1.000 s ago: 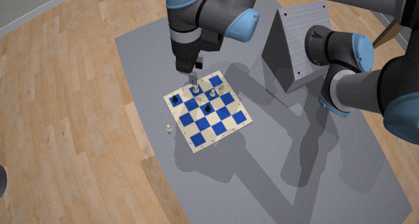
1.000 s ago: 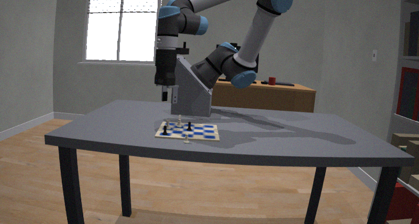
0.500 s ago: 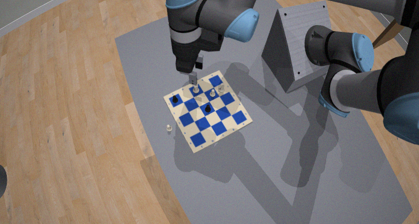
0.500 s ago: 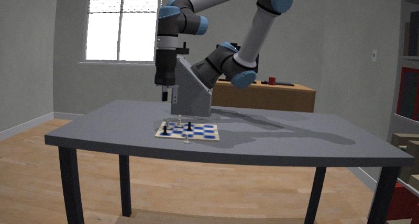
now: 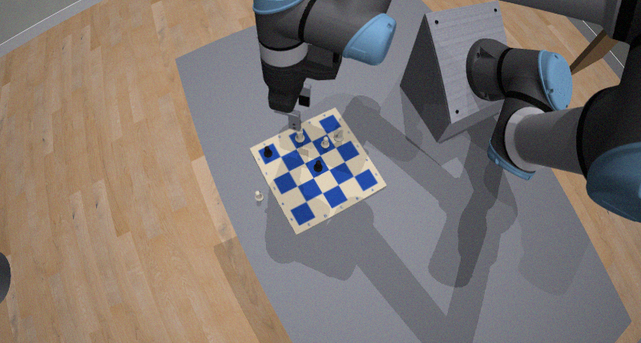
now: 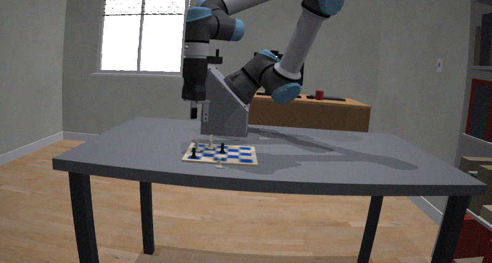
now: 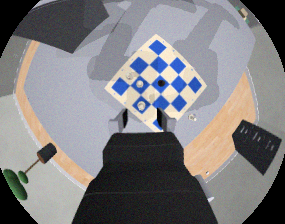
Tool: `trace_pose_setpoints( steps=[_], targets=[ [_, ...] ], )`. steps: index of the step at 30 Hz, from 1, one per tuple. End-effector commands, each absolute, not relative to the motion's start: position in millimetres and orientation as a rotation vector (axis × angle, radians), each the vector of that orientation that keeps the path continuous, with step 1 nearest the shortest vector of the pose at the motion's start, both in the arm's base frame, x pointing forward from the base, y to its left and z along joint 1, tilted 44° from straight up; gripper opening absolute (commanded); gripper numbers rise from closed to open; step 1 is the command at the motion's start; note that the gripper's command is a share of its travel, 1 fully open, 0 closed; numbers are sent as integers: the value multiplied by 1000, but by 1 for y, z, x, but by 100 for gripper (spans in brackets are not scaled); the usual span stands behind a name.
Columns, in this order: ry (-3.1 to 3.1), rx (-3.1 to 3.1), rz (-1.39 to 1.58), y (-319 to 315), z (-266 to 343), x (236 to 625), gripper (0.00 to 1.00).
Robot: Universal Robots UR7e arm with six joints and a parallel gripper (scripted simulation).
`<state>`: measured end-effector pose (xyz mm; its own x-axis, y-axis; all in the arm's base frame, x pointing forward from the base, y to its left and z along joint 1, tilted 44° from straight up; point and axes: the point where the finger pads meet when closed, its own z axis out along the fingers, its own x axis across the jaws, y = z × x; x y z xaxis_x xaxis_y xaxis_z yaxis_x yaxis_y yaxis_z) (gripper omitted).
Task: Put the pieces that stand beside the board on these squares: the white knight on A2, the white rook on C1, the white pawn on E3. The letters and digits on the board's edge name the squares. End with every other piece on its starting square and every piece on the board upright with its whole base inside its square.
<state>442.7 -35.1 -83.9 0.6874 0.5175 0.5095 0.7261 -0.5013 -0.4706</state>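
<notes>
The white rook (image 5: 299,137) (image 6: 197,145) (image 7: 141,106) stands upright on C1. The white knight (image 5: 338,135) (image 7: 130,76) stands upright on A2. The white pawn (image 5: 258,196) (image 6: 218,163) (image 7: 192,117) stands upright on the table, off the board (image 5: 296,230) (image 6: 254,160) beside its E edge. E3 is bare. My gripper (image 5: 299,115) (image 6: 199,115) (image 7: 142,114) is open and empty, well above the rook and the row 1 edge. The rook stands clear below the fingers.
Another white piece (image 5: 325,143) (image 7: 139,84) stands on B2, close to the knight. One black piece (image 5: 268,152) (image 6: 193,153) stands on E1, hidden in the wrist view. Another black piece (image 5: 318,165) (image 6: 222,148) (image 7: 161,83) stands on C3. The arm's grey pedestal (image 5: 465,62) (image 6: 223,117) is behind the board.
</notes>
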Motion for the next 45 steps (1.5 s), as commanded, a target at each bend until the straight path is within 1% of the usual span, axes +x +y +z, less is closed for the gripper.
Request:
trace_pose_setpoints(
  steps=[1, 19, 32, 45],
  targets=[
    [-915, -2234, -386, -35, -82, 447, 100],
    [-603, -2321, -262, -26, -73, 463, 100],
    [-215, -2377, -109, -16, -64, 482, 100],
    [371, -2360, 124, -2, -53, 512, 100]
  ],
)
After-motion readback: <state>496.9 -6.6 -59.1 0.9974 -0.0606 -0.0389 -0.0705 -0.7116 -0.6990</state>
